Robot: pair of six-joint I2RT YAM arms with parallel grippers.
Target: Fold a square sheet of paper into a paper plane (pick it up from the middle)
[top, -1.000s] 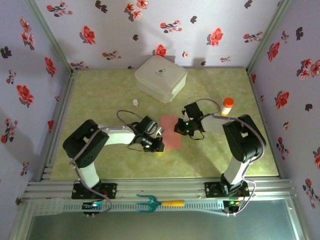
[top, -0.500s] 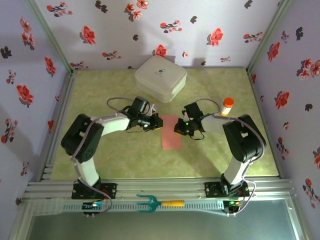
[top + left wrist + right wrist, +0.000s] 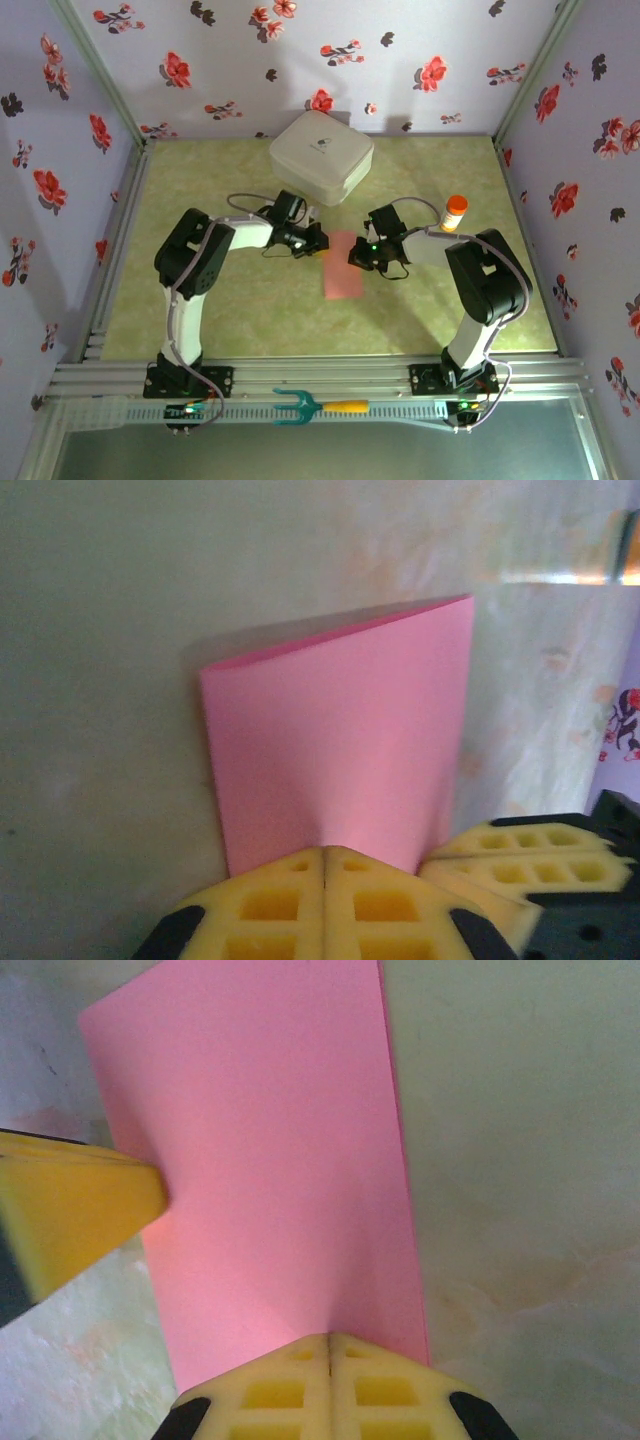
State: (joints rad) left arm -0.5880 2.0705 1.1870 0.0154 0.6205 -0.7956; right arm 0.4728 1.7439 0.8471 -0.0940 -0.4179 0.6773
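Left fingers: clenched, tips pressed on sheet's left edge | square sheet of paper: lay folded double, flat on desk, between both arms | right fingers: clenched, pressed on right edge | risk: opposed pushes could have buckled or skewed the fold, spoiling later creases.

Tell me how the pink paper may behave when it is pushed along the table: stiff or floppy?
Probably floppy: the pink paper looks very thin and dimples where the fingers of the left gripper meet it. Likely light, so it may slide on the smooth table. A second layer shows along one edge, so a push could buckle or open it.
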